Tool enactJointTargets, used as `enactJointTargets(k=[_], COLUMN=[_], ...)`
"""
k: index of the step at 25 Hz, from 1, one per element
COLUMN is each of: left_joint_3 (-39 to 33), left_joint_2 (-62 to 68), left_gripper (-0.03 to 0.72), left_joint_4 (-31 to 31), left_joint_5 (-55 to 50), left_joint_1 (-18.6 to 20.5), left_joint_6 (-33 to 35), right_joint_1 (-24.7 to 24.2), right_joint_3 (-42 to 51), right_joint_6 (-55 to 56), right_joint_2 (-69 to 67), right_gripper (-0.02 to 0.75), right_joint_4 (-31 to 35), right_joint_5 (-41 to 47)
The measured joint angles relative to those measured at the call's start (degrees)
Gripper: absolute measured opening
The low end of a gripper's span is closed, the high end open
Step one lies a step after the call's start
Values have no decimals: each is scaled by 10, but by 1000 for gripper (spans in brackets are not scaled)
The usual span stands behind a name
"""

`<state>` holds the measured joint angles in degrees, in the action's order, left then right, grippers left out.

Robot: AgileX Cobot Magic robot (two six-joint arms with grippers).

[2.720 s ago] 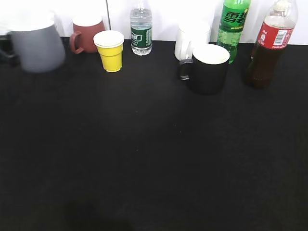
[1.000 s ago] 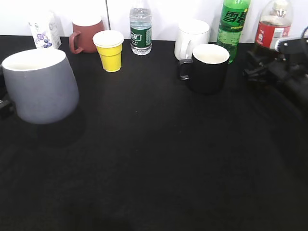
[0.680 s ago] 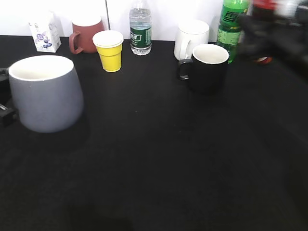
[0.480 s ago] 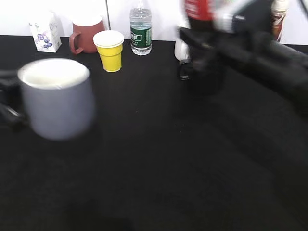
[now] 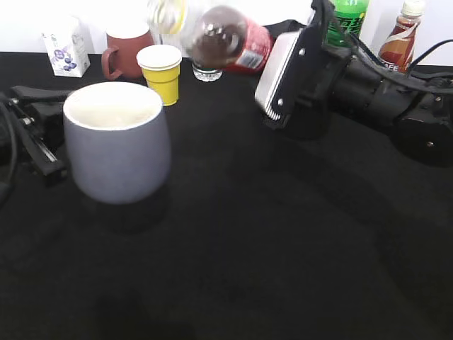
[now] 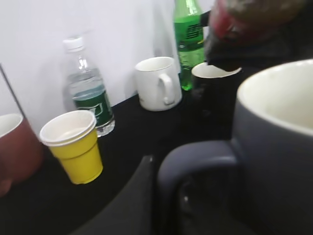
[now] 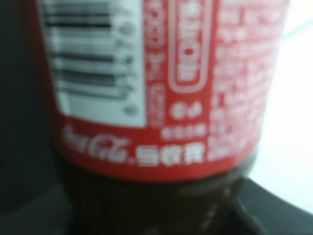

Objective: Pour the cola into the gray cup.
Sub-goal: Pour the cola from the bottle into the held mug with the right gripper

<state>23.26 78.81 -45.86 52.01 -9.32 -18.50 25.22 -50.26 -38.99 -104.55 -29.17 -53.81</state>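
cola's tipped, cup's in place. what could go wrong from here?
1. The cola lies nearly level, with its neck up-right of the gray cup rather than over the rim; liquid could land on the table or the yellow cup.
2. The left gripper sits at the cup's handle; a shift mid-pour moves the target.
3. The right wrist view shows mostly the label, so grip security can't be confirmed.

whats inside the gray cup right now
The gray cup shows only white inner wall near its rim; no dark liquid is visible. Its bottom is hidden by the wall. The cola is tilted above and behind it.
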Motion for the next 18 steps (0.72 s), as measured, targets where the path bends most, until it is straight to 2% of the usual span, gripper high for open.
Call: enactJointTargets(k=[2, 5, 8, 11, 18], left_joint_3=[4, 4, 4, 4, 4], left_joint_2=[13, 44, 46, 47, 48], left_gripper=[42, 42, 42, 43, 43], left_joint_4=[-5, 8, 48, 52, 53], left_joint_5=[14, 18, 17, 17, -25], left_joint_1=[-3, -37, -39, -39, -39], left_joint_6=[1, 49, 67, 73, 75], right_joint_1=[0, 0, 0, 0, 0], right_joint_3=[0, 0, 0, 0, 0], right_joint_6=[-26, -66, -132, -208, -271], right_joint_2=[0, 0, 0, 0, 0], right_gripper=[384, 384, 384, 384, 374], right_joint_4=[0, 0, 0, 16, 39], right_joint_5=[0, 0, -4, -4, -33])
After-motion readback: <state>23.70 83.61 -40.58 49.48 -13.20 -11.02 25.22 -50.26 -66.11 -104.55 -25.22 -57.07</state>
